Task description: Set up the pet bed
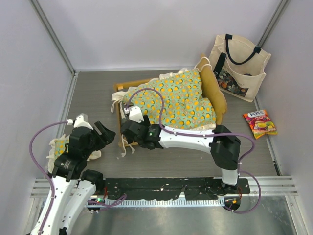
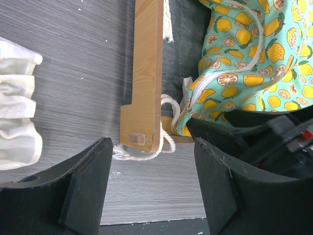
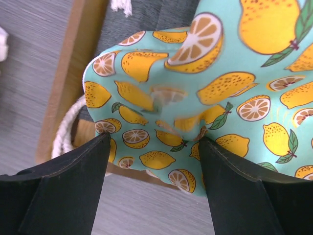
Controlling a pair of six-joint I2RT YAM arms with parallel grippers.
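Two open, empty: L gripper [image 1: 93,126], R gripper [image 3: 154,147]; 1 pet bed [image 1: 181,98], 1 pillow [image 1: 58,146], 1 tote [image 1: 239,61].

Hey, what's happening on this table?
Two robot arms are setting up a small pet bed. The green lemon-print cushion lies on the light-wood bed frame. The right arm's fingers stand open over the cushion's near left corner. The left arm's fingers are open beside the frame, holding nothing. A small matching ruffled pillow lies under the left arm.

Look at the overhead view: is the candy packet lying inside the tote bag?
No; the candy packet lies flat on the table, outside the tote bag.
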